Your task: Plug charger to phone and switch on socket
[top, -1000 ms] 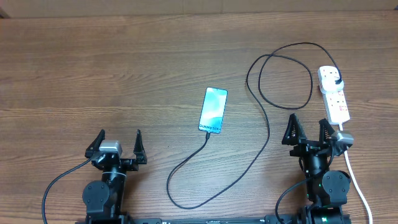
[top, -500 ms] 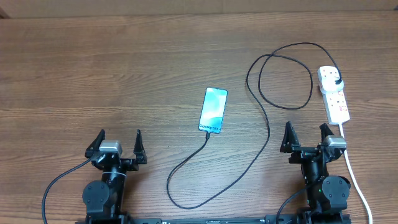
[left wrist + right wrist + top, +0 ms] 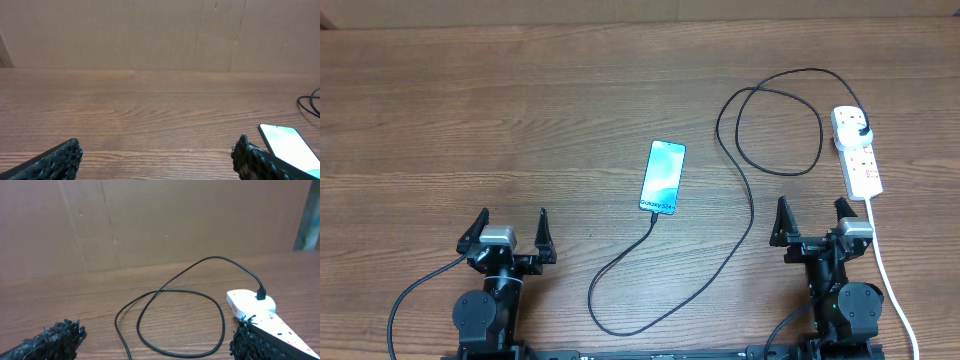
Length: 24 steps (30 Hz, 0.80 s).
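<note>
left claw [image 3: 511,222]: spread wide, empty;
right claw [image 3: 810,212]: same, empty, near the narrow white plastic power strip [image 3: 860,165];
phone: slim black-edged smartphone [image 3: 662,177], blue screen lit, flat between both claws;
cable: thin black charger lead [image 3: 752,215] meets the smartphone's near edge, loops, plugs into the strip's far outlet

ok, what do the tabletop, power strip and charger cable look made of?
Tabletop: wood or wood-look laminate, matte; brown grain, plank seams. Power strip: white plastic, likely; smooth moulded shell. Charger cable: black rubbery or plastic jacket, seemingly; it lies in loose, soft loops.
</note>
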Each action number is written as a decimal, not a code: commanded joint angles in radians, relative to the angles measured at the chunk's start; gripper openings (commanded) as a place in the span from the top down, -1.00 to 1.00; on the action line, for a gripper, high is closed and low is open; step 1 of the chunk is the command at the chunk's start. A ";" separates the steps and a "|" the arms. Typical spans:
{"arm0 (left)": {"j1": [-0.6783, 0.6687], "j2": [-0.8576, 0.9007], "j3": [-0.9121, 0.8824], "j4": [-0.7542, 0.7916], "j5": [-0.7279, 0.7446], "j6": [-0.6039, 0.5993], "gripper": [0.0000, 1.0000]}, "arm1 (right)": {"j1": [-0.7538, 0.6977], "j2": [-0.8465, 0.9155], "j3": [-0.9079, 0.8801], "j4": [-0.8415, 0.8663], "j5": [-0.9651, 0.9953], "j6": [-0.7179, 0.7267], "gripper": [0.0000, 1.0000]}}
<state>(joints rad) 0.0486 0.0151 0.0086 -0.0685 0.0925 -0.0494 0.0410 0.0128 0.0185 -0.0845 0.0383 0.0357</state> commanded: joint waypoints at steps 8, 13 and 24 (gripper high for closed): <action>0.012 -0.011 -0.004 -0.003 0.002 0.009 -0.99 | 0.006 -0.011 -0.011 0.000 -0.059 -0.083 -1.00; 0.012 -0.011 -0.004 -0.003 0.002 0.009 -0.99 | 0.006 -0.011 -0.011 0.000 -0.059 -0.146 -1.00; 0.012 -0.011 -0.004 -0.003 0.002 0.009 -0.99 | 0.005 -0.011 -0.011 0.000 -0.056 -0.115 -1.00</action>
<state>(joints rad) 0.0486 0.0151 0.0086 -0.0685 0.0925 -0.0490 0.0410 0.0128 0.0185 -0.0895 -0.0185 -0.0834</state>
